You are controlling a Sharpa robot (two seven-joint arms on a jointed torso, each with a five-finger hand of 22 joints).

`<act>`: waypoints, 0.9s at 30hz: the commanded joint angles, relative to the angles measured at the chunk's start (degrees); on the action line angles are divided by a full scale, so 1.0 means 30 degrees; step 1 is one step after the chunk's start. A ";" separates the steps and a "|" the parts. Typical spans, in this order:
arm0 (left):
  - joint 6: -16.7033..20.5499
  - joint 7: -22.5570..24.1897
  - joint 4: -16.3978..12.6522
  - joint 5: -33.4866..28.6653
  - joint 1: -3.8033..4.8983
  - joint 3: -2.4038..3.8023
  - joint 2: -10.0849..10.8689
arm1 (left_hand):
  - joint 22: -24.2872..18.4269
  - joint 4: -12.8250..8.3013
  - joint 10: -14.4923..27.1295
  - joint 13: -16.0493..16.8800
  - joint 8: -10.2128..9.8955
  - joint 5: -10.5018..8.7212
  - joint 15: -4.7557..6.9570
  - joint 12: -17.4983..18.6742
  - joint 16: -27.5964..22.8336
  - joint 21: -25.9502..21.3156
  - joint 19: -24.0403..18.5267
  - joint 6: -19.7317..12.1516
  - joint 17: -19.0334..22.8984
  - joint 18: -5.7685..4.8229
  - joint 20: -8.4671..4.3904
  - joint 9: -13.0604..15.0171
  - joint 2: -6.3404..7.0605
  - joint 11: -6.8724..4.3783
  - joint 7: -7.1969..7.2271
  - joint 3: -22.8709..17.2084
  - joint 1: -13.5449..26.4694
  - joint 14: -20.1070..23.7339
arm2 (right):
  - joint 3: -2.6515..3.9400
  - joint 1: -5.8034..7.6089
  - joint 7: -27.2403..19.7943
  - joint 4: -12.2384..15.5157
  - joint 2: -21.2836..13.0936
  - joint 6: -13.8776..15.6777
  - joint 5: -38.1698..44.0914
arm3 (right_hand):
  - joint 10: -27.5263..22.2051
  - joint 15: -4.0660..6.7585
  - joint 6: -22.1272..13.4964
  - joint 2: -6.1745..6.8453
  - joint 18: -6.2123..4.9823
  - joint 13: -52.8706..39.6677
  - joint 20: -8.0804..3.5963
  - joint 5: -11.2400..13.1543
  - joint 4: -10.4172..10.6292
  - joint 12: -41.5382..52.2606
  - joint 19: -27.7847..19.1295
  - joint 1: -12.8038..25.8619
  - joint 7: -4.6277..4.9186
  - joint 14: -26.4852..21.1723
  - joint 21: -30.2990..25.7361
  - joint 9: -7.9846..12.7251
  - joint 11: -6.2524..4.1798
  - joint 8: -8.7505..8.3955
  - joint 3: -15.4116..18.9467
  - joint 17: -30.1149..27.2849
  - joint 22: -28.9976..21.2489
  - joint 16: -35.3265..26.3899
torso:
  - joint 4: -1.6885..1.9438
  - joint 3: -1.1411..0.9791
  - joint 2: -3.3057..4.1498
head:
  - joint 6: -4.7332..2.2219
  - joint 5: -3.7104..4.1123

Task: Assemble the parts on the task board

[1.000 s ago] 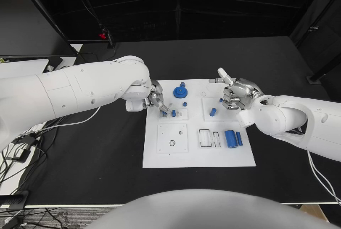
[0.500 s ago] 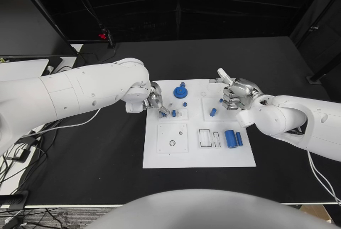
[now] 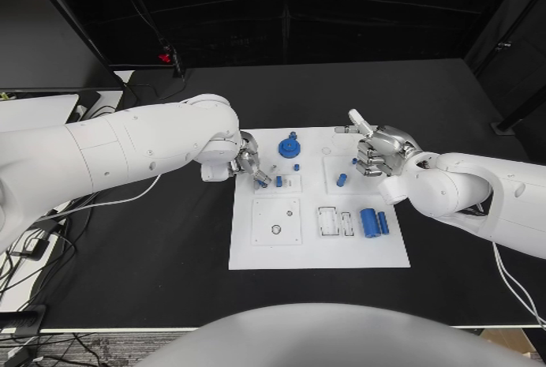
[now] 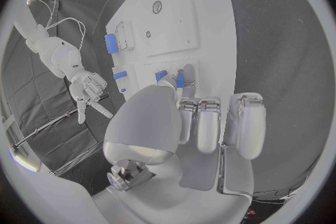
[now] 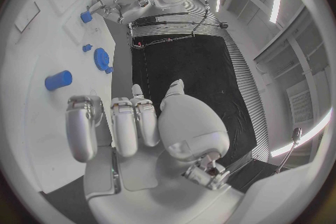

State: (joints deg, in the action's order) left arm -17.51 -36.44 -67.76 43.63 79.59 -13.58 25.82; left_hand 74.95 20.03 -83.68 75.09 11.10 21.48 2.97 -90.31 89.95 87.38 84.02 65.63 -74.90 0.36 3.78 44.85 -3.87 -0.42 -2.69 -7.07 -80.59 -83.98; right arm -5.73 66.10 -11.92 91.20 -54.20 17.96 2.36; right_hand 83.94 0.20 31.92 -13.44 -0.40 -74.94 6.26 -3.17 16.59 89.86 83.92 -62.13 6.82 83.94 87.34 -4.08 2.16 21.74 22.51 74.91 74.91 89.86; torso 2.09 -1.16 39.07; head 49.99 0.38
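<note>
Task board (image 3: 319, 252) lying flat in the middle of the black desk (image 3: 136, 256), white, with shallow recesses and blue parts spread across it. Left hand (image 3: 249, 163) at the board's near-left upper corner, fingertips pinching a small blue peg (image 3: 278, 181) over a narrow oblong plate (image 3: 277, 183); left wrist view confirms the peg (image 4: 180, 79) held between thumb and a finger, the other fingers lying side by side beside it. Right hand (image 3: 379, 151) poised over the board's far-right upper area, fingers curled in, one finger sticking outward; nothing visible in the grasp in the right wrist view, so judged closed and empty. Blue gear (image 3: 289, 148) seated near the board's top edge, a short blue cylinder (image 3: 342, 178) lying loose just beside the right hand, a larger blue cylinder (image 3: 368, 222) and a slim blue pin (image 3: 383, 222) lying side by side near the right edge. Step in hand judged as seating the peg in its hole. Recommended: keep peg upright, centre over the hole before lowering, press straight down without sideways load, release only once seated. Contact between peg and board not determinable. Risk: tilt jamming the peg or sliding the board.
</note>
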 commanded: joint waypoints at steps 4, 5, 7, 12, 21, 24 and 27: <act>-0.0229 0.0038 0.0073 -0.0020 -0.0019 0.0010 -0.0049 | 0.4587 -0.1207 -0.2107 0.4970 0.0020 -0.0177 0.0152 0.0102 0.0016 -0.0050 0.0935 0.0394 -0.5032 0.0204 -0.0102 0.0042 -0.0974 -0.0313 0.0307 -0.1866 -0.0780 -0.2008 | 0.0007 0.0024 -0.0158 0.0046 -0.0012 -0.0080 0.0011 | 0.2021 -0.0048 -0.0165 -0.0155 -0.0251 -0.5019 0.0065 -0.0017 -0.0002 0.0047 0.0694 -0.0049 0.0009 0.2020 -0.0075 -0.0024 0.0079 0.0130 0.0098 0.5029 0.4513 0.0047 | -0.0014 0.0004 0.0000 | 0.0002 -0.0024; -0.0243 0.0054 0.0082 -0.0020 -0.0025 0.0010 -0.0061 | 0.4585 -0.1204 -0.2107 0.4970 0.0020 -0.0210 0.0149 0.0102 0.0016 -0.0053 0.0932 0.0395 -0.5032 0.0205 -0.0101 0.0048 -0.0960 -0.0310 0.0304 -0.1906 -0.0751 -0.2008 | 0.0007 0.0024 -0.0159 0.0046 -0.0014 -0.0083 0.0011 | 0.2021 -0.0048 -0.0165 -0.0155 -0.0251 -0.5019 0.0065 -0.0017 -0.0002 0.0047 0.0694 -0.0049 0.0009 0.2020 -0.0075 -0.0024 0.0079 0.0130 0.0098 0.5029 0.4513 0.0047 | -0.0023 0.0007 -0.0008 | 0.0002 -0.0031; -0.0285 0.0092 0.0094 -0.0020 -0.0033 0.0010 -0.0088 | 0.4583 -0.1201 -0.2107 0.4970 0.0020 -0.0252 0.0147 0.0102 0.0016 -0.0059 0.0925 0.0396 -0.5032 0.0207 -0.0099 0.0056 -0.0942 -0.0307 0.0302 -0.1954 -0.0713 -0.2008 | 0.0007 0.0024 -0.0159 0.0047 -0.0023 -0.0088 0.0011 | 0.2021 -0.0048 -0.0165 -0.0155 -0.0251 -0.5019 0.0065 -0.0017 -0.0002 0.0047 0.0694 -0.0049 0.0009 0.2020 -0.0075 -0.0024 0.0079 0.0130 0.0098 0.5029 0.4513 0.0047 | 0.0000 -0.0003 -0.0007 | 0.0002 0.0000; -0.0372 0.0135 0.0093 -0.0020 -0.0043 0.0010 -0.0119 | 0.4581 -0.1197 -0.2107 0.4970 0.0019 -0.0286 0.0145 0.0102 0.0016 -0.0064 0.0919 0.0396 -0.5032 0.0208 -0.0096 0.0063 -0.0929 -0.0304 0.0299 -0.1996 -0.0679 -0.2008 | 0.0007 0.0024 -0.0154 0.0037 -0.0046 -0.0081 0.0011 | 0.2021 -0.0048 -0.0165 -0.0155 -0.0251 -0.5019 0.0065 -0.0017 -0.0002 0.0047 0.0694 -0.0049 0.0009 0.2020 -0.0075 -0.0024 0.0079 0.0130 0.0098 0.5029 0.4513 0.0047 | -0.0003 -0.0003 -0.0003 | 0.0002 -0.0097; -0.0397 0.0033 0.0297 -0.0017 -0.0049 0.0010 -0.0307 | 0.4572 -0.1191 -0.2107 0.4970 0.0006 -0.0335 0.0141 0.0102 0.0016 -0.0083 0.0898 0.0373 -0.5032 0.0215 -0.0093 0.0070 -0.0924 -0.0297 0.0295 -0.2080 -0.0628 -0.2008 | 0.0006 0.0023 -0.0183 0.0051 -0.0099 -0.0058 0.0011 | 0.2021 -0.0050 -0.0175 -0.0163 -0.0258 -0.5019 0.0067 -0.0020 0.0000 0.0047 0.0668 -0.0049 0.0015 0.2020 -0.0093 -0.0023 0.0082 0.0155 0.0099 0.5029 0.4503 0.0047 | -0.0016 0.0007 0.0012 | 0.0002 -0.0120; -0.0487 -0.0008 0.0367 -0.0016 -0.0049 0.0010 -0.0349 | 0.4565 -0.1191 -0.2107 0.4970 -0.0002 -0.0371 0.0137 0.0102 0.0016 -0.0099 0.0880 0.0356 -0.5032 0.0220 -0.0090 0.0075 -0.0914 -0.0293 0.0289 -0.2130 -0.0595 -0.2008 | 0.0006 0.0023 -0.0187 0.0049 -0.0110 -0.0049 0.0011 | 0.2021 -0.0050 -0.0175 -0.0163 -0.0258 -0.5019 0.0067 -0.0020 0.0000 0.0047 0.0668 -0.0049 0.0015 0.2020 -0.0093 -0.0023 0.0082 0.0155 0.0099 0.5029 0.4503 0.0047 | -0.0025 0.0002 -0.0001 | 0.0002 -0.0134; -0.0571 -0.0052 0.0424 -0.0016 -0.0050 0.0010 -0.0380 | 0.4550 -0.1188 -0.2107 0.4970 -0.0013 -0.0402 0.0134 0.0102 0.0016 -0.0132 0.0843 0.0336 -0.5032 0.0231 -0.0088 0.0079 -0.0902 -0.0288 0.0281 -0.2174 -0.0562 -0.2008 | 0.0006 0.0022 -0.0222 0.0050 -0.0122 -0.0056 0.0011 | 0.2021 -0.0051 -0.0177 -0.0170 -0.0267 -0.5019 0.0068 -0.0022 0.0002 0.0047 0.0637 -0.0049 0.0019 0.2020 -0.0115 -0.0023 0.0084 0.0168 0.0098 0.5029 0.4491 0.0047 | 0.0003 0.0005 0.0003 | 0.0002 -0.0077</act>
State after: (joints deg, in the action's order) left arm -18.26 -36.38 -66.59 43.62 79.44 -13.52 24.78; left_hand 74.93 20.09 -83.68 75.08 10.97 20.59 2.88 -90.31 89.95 87.38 84.02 65.63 -74.91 0.36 3.78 45.11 -4.20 -0.42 -2.69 -7.14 -80.26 -84.06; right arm -5.74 66.09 -11.96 91.19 -54.53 17.97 2.36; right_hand 83.94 0.20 31.92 -13.44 -0.41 -74.94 6.25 -3.17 16.59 89.86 83.92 -62.13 6.82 83.94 87.35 -4.07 2.16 22.12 22.51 74.91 74.91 89.86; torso 2.09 -1.16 39.07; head 49.99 0.01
